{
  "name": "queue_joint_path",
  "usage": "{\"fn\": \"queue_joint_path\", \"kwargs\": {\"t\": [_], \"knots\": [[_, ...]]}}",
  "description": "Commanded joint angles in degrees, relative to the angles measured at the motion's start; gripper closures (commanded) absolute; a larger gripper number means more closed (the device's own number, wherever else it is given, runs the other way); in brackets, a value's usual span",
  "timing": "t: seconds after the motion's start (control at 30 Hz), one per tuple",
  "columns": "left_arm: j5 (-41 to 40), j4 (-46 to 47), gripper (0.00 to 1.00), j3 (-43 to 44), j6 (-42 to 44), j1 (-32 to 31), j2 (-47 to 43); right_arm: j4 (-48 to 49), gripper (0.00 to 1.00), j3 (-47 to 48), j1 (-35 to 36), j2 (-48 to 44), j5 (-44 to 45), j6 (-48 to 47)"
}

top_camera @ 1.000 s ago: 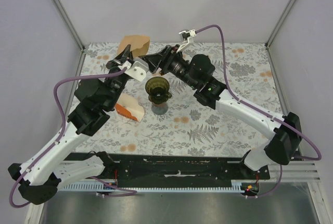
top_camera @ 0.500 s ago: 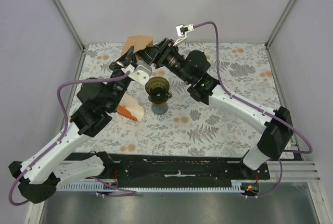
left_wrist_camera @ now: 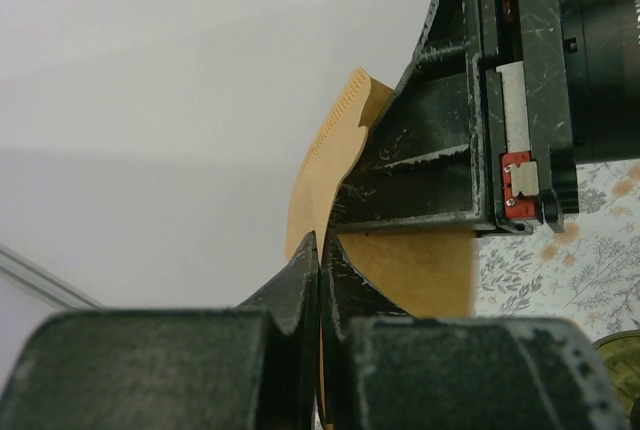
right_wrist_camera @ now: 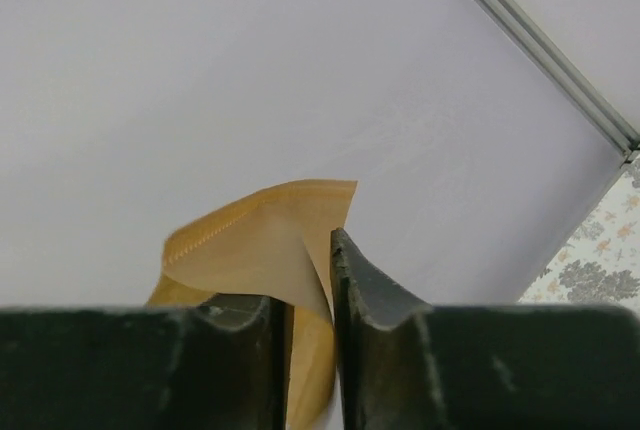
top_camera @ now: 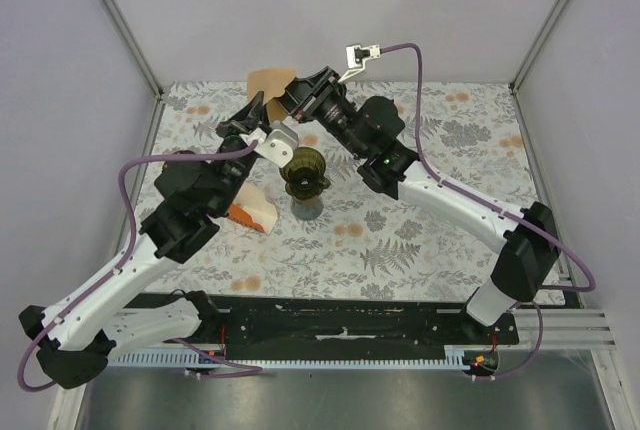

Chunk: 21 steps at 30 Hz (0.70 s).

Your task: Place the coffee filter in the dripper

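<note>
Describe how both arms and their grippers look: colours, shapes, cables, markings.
The left arm and the right arm match: curved white links joined by blocky black joint housings, each trailed by a looping purple cable. The left gripper and the right gripper have black, scuffed, wedge-shaped fingers. The right one's side carries a small red tab beside a white strip.

My left arm [top_camera: 110, 280] and right arm [top_camera: 460, 208] are white tubes with chunky black joints. A purple cable [top_camera: 400, 46] trails along each. My fingers [left_wrist_camera: 300, 280] are scuffed black; one mount carries a small red tab [left_wrist_camera: 518, 178] with two screws.
</note>
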Motion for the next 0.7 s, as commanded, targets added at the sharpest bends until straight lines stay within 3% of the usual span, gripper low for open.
{"fn": "queue_joint_path", "kwargs": {"t": [0.0, 0.07, 0.33, 0.53, 0.67], "knots": [[0.53, 4.99, 0.98, 0.84, 0.57, -0.48, 0.25, 1.2, 0.8, 0.47, -0.13, -0.09, 3.66, 1.74], [0.35, 6.83, 0.98, 1.1, 1.28, -0.48, -0.01, -1.17, 0.87, -0.77, -0.39, -1.31, 6.04, 1.74], [-0.26, 8.51, 0.98, 4.0, 1.19, -0.48, 0.52, -5.22, 0.87, -2.44, -0.74, -2.2, 8.68, 1.21], [-0.27, 6.4, 0.98, 3.47, -2.58, -0.48, 0.25, 2.85, 0.64, -1.92, -0.65, -1.41, 3.87, -0.9], [2.01, 5.79, 0.98, 3.21, -4.6, -0.57, 0.08, 6.99, 0.57, 0.1, 0.05, 0.43, 0.52, -0.29]]}}
